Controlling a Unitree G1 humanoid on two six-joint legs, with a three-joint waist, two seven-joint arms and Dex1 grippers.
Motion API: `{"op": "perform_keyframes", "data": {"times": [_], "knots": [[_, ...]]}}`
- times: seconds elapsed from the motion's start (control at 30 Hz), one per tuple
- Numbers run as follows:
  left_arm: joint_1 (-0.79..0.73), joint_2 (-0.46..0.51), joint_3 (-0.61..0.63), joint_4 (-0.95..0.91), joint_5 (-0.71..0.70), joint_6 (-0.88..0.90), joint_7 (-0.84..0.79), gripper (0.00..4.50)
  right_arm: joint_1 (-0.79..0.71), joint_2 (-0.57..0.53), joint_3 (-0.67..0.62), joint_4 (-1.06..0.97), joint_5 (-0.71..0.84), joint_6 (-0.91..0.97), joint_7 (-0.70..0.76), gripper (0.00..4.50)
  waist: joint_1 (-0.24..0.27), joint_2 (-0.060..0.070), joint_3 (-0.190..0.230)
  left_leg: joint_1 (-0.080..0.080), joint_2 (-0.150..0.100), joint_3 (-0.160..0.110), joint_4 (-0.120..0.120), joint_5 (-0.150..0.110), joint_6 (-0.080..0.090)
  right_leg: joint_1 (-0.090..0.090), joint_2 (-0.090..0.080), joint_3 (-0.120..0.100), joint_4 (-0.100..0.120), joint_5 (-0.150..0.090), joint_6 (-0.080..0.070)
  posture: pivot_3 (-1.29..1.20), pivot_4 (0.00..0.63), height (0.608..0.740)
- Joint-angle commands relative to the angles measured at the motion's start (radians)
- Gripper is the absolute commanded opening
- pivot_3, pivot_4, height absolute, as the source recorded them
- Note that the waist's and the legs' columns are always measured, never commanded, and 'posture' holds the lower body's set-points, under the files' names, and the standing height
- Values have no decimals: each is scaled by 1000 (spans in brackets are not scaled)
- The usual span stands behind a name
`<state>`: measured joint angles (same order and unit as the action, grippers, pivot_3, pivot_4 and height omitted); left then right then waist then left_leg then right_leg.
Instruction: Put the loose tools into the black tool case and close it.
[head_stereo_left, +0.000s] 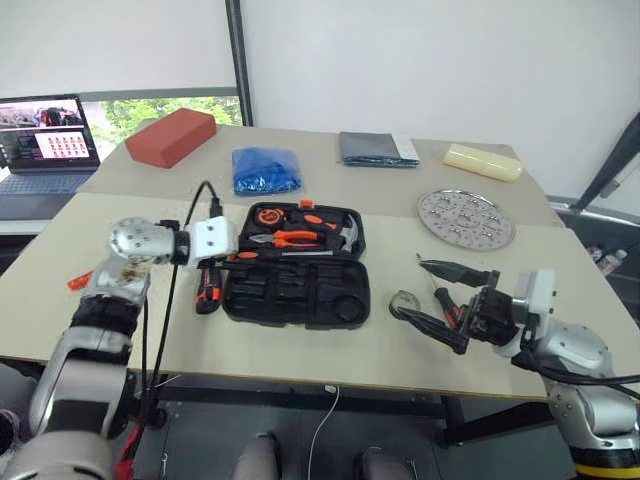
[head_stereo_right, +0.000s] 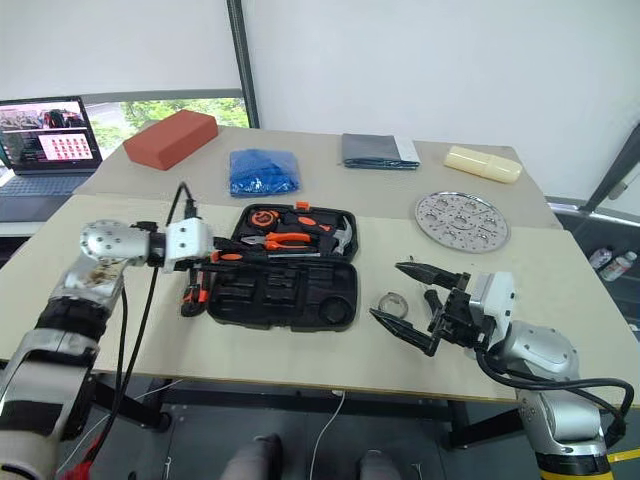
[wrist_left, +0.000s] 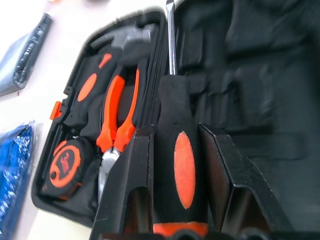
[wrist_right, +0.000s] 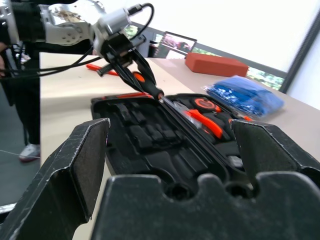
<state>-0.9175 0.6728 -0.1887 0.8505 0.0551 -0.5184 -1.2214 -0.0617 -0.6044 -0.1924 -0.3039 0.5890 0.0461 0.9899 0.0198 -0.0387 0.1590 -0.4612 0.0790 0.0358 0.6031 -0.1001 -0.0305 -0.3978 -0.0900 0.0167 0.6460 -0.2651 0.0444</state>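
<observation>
At the lower right of the head view the right gripper (head_stereo_right: 412, 300) is seen with its two black fingers spread wide and nothing held between them, a small grey tape roll (head_stereo_right: 393, 301) lying on the table (head_stereo_left: 300, 350) just beside its fingertips. Left of centre, the left gripper (wrist_left: 176, 165) is clamped on the black-and-orange handle of a screwdriver (wrist_left: 175, 150), whose shaft is held over the hinge line of the open black tool case (head_stereo_left: 296, 292). Further up the frame, orange-handled pliers (head_stereo_left: 290, 239), a hammer (head_stereo_left: 345, 236) and a tape measure (head_stereo_left: 268, 215) are seated in the case's far half.
</observation>
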Motion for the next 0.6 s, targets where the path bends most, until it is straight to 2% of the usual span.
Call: {"op": "perform_keyframes", "data": {"times": [0.03, 0.27, 0.43, 0.47, 0.53, 0.57, 0.6], "knots": [[-59, -20, -29, 130, 69, -122, 53, 880, 16, 6, -53, -33, 6, -28, -26, 4500, -5, 0, 0, 0, 0, 0, 0, 0, 0, 0, 0, 0, 0, 0, 0, 0, 150, 740], [-101, -74, -60, 276, 136, -217, 92, 880, 102, 21, -69, -73, -5, -55, -44, 4500, -2, 0, 0, 0, 0, 0, 2, 0, 0, 1, 0, 0, 0, -2, 3, 0, 150, 740], [-118, -83, -54, 330, 156, -195, 113, 880, 127, 26, -72, -75, -10, -68, -49, 4500, -6, 0, 0, 0, 0, 0, 3, -1, -1, 2, 0, 0, 0, -4, 8, 0, 150, 740], [-121, -86, -41, 336, 147, -189, 125, 1883, 132, 26, -73, -75, -10, -70, -48, 4500, -7, 0, 0, 0, 0, 0, 4, -1, -1, 2, 0, 0, 0, -4, 8, 0, 150, 740], [-123, -96, 8, 340, 86, -179, 89, 2443, 141, 27, -75, -76, -9, -72, -48, 4500, -7, 0, 0, 0, 0, 0, 4, -1, -1, 2, 0, 0, 0, -4, 8, 0, 150, 740], [-124, -101, 42, 340, 42, -170, 64, 2929, 147, 27, -75, -77, -7, -71, -48, 4500, -7, 0, 0, 0, 0, 0, 3, -1, 0, 2, 0, 0, 1, -3, 8, 0, 150, 740], [-124, -110, 82, 336, -9, -149, 21, 3183, 151, 27, -76, -77, -6, -70, -47, 4500, -7, 0, 0, 0, 0, 0, 3, -1, 0, 2, 0, 0, 1, -3, 8, 0, 150, 740]]}}
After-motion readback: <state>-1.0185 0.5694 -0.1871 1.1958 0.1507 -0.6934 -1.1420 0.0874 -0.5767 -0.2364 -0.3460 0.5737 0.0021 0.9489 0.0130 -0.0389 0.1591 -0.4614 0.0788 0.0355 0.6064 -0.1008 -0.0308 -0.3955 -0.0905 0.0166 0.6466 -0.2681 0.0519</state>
